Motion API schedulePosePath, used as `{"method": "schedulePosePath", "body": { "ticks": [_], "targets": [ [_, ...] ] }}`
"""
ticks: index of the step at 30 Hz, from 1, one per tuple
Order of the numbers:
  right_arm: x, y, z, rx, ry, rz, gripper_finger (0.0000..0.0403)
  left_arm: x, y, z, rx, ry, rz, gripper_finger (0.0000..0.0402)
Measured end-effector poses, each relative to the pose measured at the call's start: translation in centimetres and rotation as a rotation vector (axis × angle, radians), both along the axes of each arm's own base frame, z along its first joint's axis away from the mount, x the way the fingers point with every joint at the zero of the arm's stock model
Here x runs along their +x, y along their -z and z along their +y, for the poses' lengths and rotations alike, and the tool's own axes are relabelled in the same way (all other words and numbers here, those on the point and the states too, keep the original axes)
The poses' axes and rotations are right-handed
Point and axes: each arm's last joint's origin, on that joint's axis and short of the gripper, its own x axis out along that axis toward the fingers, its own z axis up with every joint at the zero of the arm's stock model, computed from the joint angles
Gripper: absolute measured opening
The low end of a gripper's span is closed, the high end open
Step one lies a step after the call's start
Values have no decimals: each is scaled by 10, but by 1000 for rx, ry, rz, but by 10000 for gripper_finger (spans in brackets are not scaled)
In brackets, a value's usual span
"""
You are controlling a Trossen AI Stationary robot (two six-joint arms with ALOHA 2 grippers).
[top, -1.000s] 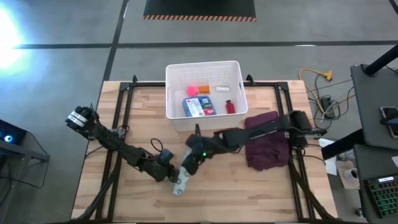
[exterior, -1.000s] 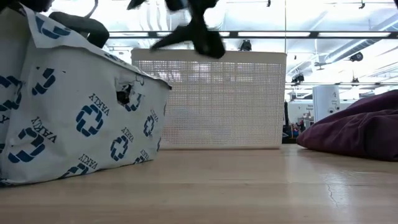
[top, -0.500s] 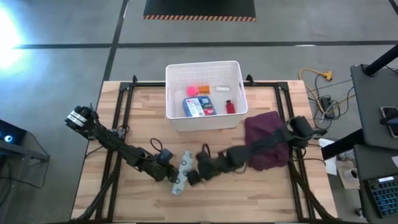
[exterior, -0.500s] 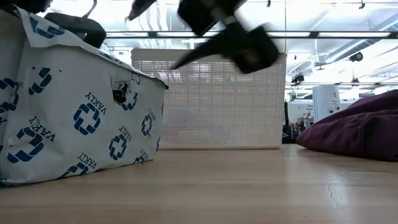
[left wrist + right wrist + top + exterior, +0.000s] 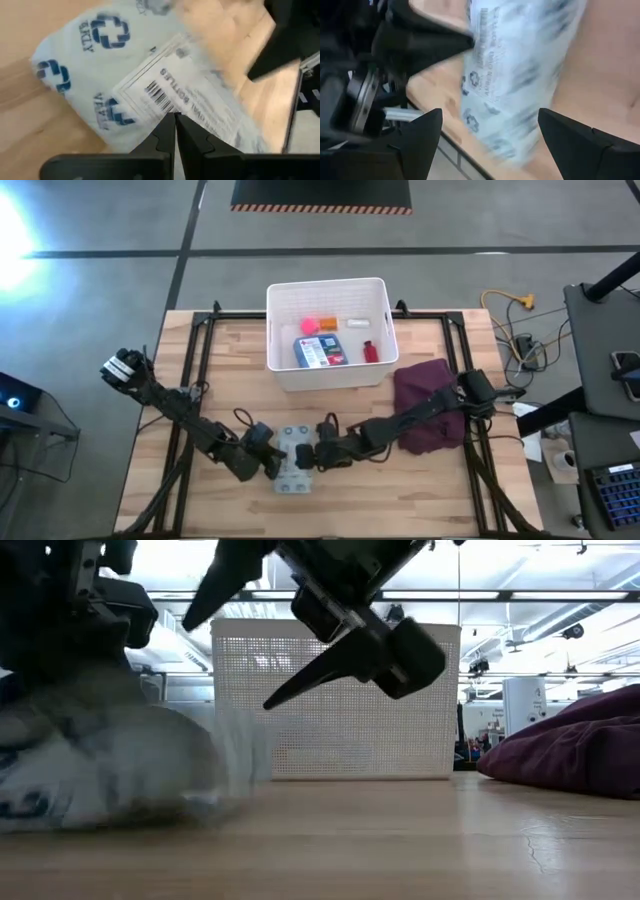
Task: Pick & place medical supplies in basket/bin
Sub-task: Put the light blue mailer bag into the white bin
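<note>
Counts: we saw two dark arms, one white perforated plastic bin (image 5: 327,332), one maroon cloth (image 5: 430,418) and one white soft pack printed with blue crosses (image 5: 294,462).
In the bin: we counted a blue-white pouch (image 5: 319,351), a red cylinder (image 5: 369,351), a pink roll (image 5: 308,325) and an orange piece (image 5: 327,325); a small white item was too small to name.
Left gripper (image 5: 175,131): fingers closed together above the pack.
Right gripper (image 5: 316,459): fingers spread wide, just beside the pack, opposite the left one.
Surface: a wooden tabletop (image 5: 390,495), grey floor around.
Hard to make out: the pack blurred in the low view.
</note>
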Motion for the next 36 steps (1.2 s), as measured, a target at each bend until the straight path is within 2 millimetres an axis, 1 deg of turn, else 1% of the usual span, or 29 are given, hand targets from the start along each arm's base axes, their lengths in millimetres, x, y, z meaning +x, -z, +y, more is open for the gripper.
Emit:
{"method": "schedulePosePath", "body": {
  "ticks": [2,6,9,15,18,21,26,30,34,36],
  "targets": [
    [2,3,0,2,2,-3,322,0,1,0,4,-1,4,0],
    [9,18,-5,3,10,3,320,-1,3,-2,4,12,14,0],
    [10,17,-3,-18,-17,6,320,-3,3,-4,4,23,15,0],
    [-5,12,-6,-85,-38,130,320,-14,-2,-13,7,75,19,0],
    [-9,7,-9,-105,-46,154,315,-21,-2,-10,36,68,69,0],
    [-12,11,-10,-120,-51,193,309,-25,3,-7,51,62,127,0],
    [-21,23,-14,-185,-66,320,299,-26,8,-4,44,58,125,0],
    [-22,32,-18,-223,-78,364,275,-28,14,-2,22,46,114,0],
    [-16,46,-24,-242,-79,388,231,-29,20,2,6,34,109,0],
    [-11,46,-24,-254,-95,376,210,-27,22,5,-1,24,110,0]
  ]
}}
